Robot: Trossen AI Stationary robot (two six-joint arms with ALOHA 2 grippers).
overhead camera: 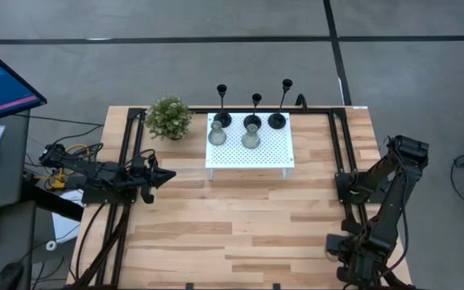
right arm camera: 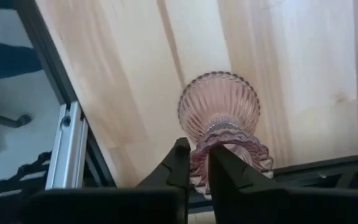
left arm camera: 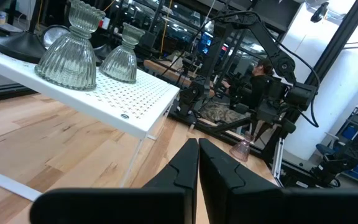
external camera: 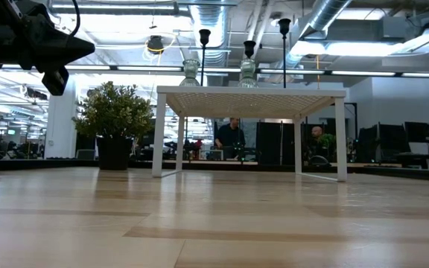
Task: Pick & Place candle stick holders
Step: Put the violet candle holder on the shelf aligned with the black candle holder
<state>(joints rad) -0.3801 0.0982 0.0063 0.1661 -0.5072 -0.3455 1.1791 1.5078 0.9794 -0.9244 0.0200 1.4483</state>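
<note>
Three black thin-stemmed holders (overhead camera: 222, 118) (overhead camera: 254, 121) (overhead camera: 277, 120) stand on their round bases along the far side of a white perforated stand (overhead camera: 272, 149). Two pale green glass holders (overhead camera: 217, 134) (overhead camera: 250, 137) stand in front of them. A pink ribbed glass holder (right arm camera: 219, 106) stands at the table's right near edge, also seen in the left wrist view (left arm camera: 241, 149). My right gripper (right arm camera: 199, 158) is down over it, shut on its top. My left gripper (overhead camera: 170, 175) is shut and empty above the table, left of the stand. My right gripper comes from above, pointing down, at the pink holder's frilled top rim (right arm camera: 199, 151). The rim's edge shows in the narrow gap between the two fingers, one finger outside the rim and one over the mouth. The holder stands upright, its wide base seemingly on the table.
A small bushy green plant (overhead camera: 168, 118) stands left of the stand, at the far edge. Black frame rails (overhead camera: 338, 153) (overhead camera: 127, 153) run along the table's left and right sides. Bare wood (overhead camera: 240, 225) lies between the stand and the near edge. People sit in the room behind (external camera: 231, 138).
</note>
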